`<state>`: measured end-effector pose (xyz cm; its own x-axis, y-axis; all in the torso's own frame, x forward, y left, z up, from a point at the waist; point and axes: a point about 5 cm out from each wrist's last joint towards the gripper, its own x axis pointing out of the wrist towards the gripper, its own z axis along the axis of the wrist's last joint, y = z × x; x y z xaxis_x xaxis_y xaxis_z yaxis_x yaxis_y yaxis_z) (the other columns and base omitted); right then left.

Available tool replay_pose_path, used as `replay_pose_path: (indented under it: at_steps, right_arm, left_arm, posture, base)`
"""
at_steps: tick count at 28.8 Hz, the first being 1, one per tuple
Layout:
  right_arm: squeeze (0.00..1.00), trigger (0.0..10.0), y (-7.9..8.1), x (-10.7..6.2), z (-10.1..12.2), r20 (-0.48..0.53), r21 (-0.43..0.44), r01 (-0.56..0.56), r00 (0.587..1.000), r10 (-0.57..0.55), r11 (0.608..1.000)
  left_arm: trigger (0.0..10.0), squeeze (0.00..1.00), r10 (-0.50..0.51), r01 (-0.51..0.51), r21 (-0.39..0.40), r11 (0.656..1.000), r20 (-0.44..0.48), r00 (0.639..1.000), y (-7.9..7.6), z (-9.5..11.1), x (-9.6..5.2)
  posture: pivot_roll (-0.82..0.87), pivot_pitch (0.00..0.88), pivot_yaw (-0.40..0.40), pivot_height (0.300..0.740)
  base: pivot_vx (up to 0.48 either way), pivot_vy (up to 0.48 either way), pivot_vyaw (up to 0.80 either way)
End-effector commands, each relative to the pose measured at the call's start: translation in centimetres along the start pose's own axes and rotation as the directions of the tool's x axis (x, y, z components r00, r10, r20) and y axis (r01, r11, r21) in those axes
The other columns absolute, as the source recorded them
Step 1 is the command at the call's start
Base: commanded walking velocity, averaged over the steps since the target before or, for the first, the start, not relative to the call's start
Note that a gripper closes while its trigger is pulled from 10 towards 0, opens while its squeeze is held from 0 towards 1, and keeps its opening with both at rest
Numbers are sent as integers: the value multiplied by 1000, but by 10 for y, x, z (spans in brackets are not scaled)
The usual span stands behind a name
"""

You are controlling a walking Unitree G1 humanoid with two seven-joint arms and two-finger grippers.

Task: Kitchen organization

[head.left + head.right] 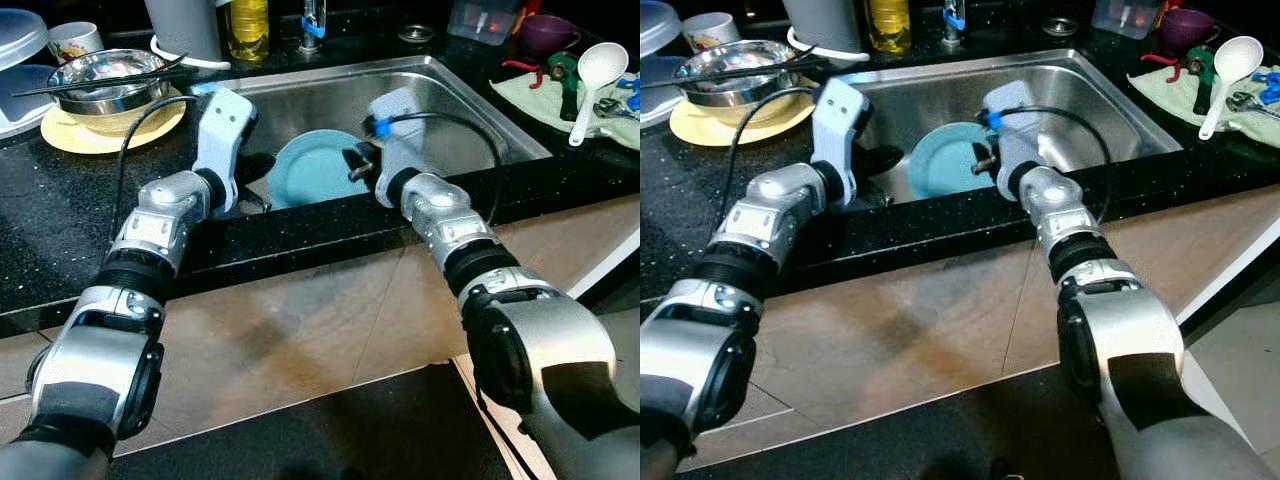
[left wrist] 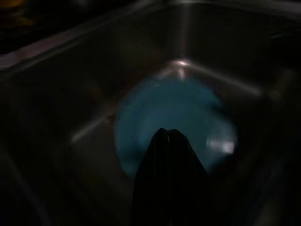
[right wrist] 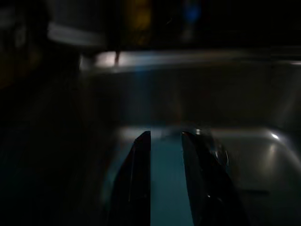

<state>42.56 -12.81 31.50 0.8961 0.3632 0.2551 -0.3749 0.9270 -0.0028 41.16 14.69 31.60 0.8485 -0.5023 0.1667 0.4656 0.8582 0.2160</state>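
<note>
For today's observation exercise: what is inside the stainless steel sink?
A round light-blue plate lies in the stainless steel sink, with the left gripper and right gripper over it. Both wrists cover the plate's edges and part of the basin floor.

Two silver arms with black joint bands, black cables, pale wrist housings and black fingers (image 3: 141, 183).

No text, label, brand or number can be read: the mug (image 1: 73, 40) at the back of the counter carries a coloured print too small to make out, and the yellow bottle (image 1: 249, 27) shows no legible label.
</note>
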Motion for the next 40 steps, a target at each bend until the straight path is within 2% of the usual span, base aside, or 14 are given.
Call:
replay_pose_path:
  at_steps: [1,5,9,12,14,18,20,27,30,32,33,36,38,40]
  right_arm:
    - [0,10000,-1,2,20,126,106,-12,992,-2,994]
    - [0,10000,-9,-7,22,265,258,-27,963,-44,966]
    - [0,10000,-12,-18,19,338,315,-27,937,-85,949]
    - [0,10000,-3,-37,14,397,372,-66,913,-94,926]
    - [0,10000,9,-48,7,397,366,-116,917,-43,924]
    - [0,10000,23,-62,-1,387,367,-203,921,49,908]
    - [0,10000,29,-73,0,403,388,-288,907,120,876]
    - [0,10000,35,-90,2,416,405,-390,884,213,827]
    - [0,10000,44,-122,-8,294,339,-520,850,436,784]
    - [0,10000,46,-141,-23,142,319,-570,819,556,757]
    - [0,10000,46,-141,-23,142,319,-570,819,556,757]
    - [0,10000,38,-155,-48,-104,288,-532,809,578,796]
    - [0,10000,26,-163,-69,-287,245,-460,807,517,854]
    - [0,10000,21,-167,-76,-355,226,-428,800,483,875]
  left_arm:
    - [10000,0,22,-22,-27,999,13,1000,2,5,-1]
    - [10000,0,136,-135,-41,990,15,991,-1,0,-6]
    - [10000,0,176,-170,-95,981,60,983,-7,-2,-11]
    - [10000,0,197,-175,-249,953,66,978,-13,-2,-19]
    - [10000,0,148,-107,-319,942,110,983,-18,2,-25]
    - [10000,0,12,68,-313,947,245,969,-31,12,-38]
    - [10000,0,-75,205,-380,902,330,941,-40,21,-51]
    - [10000,0,-189,350,-402,846,388,902,-48,26,-70]
    - [10000,0,-454,506,-316,803,228,862,-62,8,-97]
    - [10000,0,-512,515,-299,803,94,854,-62,-8,-109]
    - [10000,0,-512,515,-299,803,94,854,-62,-8,-109]
    - [10000,0,-560,519,-245,819,-138,817,-61,-33,-124]
    - [10000,0,-549,517,-190,835,-361,754,-63,-58,-137]
    - [10000,0,-535,511,-181,840,-432,727,-64,-67,-143]
  posture:
    - [-53,198,-9,740]
    - [-69,171,-9,740]
    - [-76,160,-7,740]
    - [-82,152,-2,740]
    - [-79,150,-2,740]
    - [-78,150,-1,740]
    - [-81,151,0,740]
    - [-81,155,-6,740]
    - [-81,161,-13,740]
    - [-83,164,-14,740]
    - [-83,164,-14,740]
    - [-83,170,-15,740]
    - [-82,173,-16,740]
    - [-82,173,-16,740]
  base:
    - [0,0,0]
    - [0,0,0]
    - [0,0,0]
    - [0,0,0]
    - [0,0,0]
    - [0,0,0]
    - [0,0,0]
    - [0,0,0]
    - [0,0,0]
    - [0,0,0]
    - [0,0,0]
    - [0,0,0]
    - [0,0,0]
    - [0,0,0]
